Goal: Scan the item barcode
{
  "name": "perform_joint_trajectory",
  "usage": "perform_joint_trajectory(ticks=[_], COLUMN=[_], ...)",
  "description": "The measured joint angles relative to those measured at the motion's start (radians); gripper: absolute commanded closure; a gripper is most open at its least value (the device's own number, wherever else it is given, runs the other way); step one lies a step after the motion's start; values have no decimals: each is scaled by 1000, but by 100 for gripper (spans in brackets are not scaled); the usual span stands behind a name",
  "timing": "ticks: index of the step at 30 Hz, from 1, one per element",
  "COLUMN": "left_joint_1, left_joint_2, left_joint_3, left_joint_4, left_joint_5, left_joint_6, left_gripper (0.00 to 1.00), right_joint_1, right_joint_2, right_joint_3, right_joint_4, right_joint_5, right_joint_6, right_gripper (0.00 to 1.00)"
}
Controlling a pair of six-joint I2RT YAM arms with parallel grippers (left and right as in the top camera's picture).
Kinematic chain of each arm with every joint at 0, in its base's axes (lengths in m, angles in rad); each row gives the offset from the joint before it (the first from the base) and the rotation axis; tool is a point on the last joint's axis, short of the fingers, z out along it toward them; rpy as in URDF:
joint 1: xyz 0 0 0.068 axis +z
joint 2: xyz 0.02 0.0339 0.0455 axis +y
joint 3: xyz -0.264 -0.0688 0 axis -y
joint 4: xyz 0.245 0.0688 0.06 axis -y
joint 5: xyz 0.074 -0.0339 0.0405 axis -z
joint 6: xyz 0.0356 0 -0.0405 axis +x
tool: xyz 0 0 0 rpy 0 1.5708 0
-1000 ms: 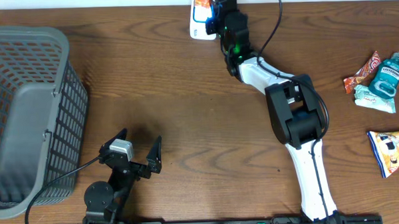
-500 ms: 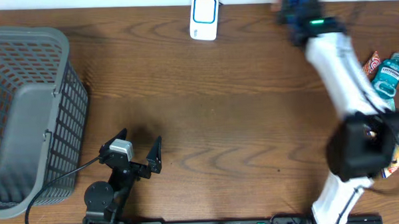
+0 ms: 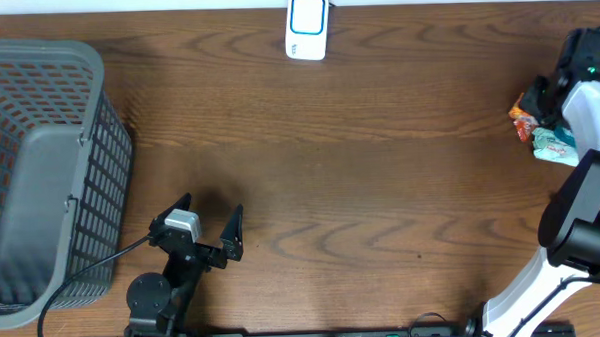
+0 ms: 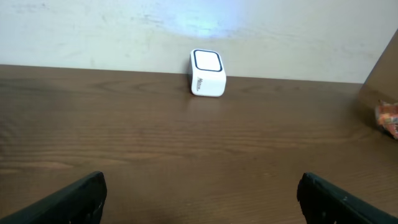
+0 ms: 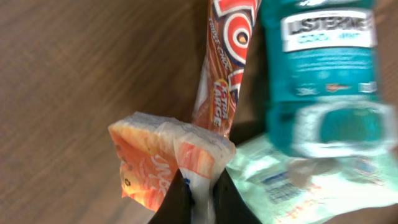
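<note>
Bench (image 3: 361, 186): dark brown wood grain, seen in all three views.

Scanner (image 3: 307, 26): a small white box with a blue-outlined square on its face, set at the far edge of the bench, near the middle; in the left wrist view it is seen standing against a pale wall.

Right gripper (image 5: 198, 183): placed at the far right side of the bench, well apart from the scanner; its dark jaws are pressed together on the bottom edge of a packet.

Orange-and-white packet (image 5: 152, 162): pinched in the right jaws, crumpled, with its orange part to the left of the jaws and its white part at the grip. Whether it touches the bench cannot be told.

Red-brown snack packet (image 5: 227, 68): long and narrow, lying just beside the held packet, its lower end overlapped by it.

Mouthwash bottle (image 5: 323, 68): teal, labelled Listerine, laid beside the snack packet and partly over a pale green packet (image 5: 298, 180).

Left gripper (image 3: 207, 220): parked near the front edge of the bench, left of centre; its jaws are spread wide and nothing is held between them.

Basket (image 3: 109, 145): grey plastic mesh, set at the left end of the bench, close beside the left gripper and well apart from the right one.
</note>
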Motion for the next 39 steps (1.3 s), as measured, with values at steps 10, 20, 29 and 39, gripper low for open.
perform_joint_trajectory(ticks=[10, 20, 29, 39], left_joint_1=[0, 0, 0, 0], left_joint_2=[0, 0, 0, 0], left_joint_3=[0, 0, 0, 0], left_joint_4=[0, 0, 0, 0], left_joint_5=[0, 0, 0, 0], left_joint_6=[0, 0, 0, 0], left_gripper=[2, 2, 2, 2], right_joint_1=[12, 49, 49, 49], right_joint_2=[-117, -764, -1048, -1100], right_joint_3=[-53, -39, -39, -39], right_joint_4=[-15, -189, -559, -734], right_joint_5=[-86, -272, -291, -175], right_joint_6=[87, 39, 34, 34], right_gripper=[1, 1, 1, 1])
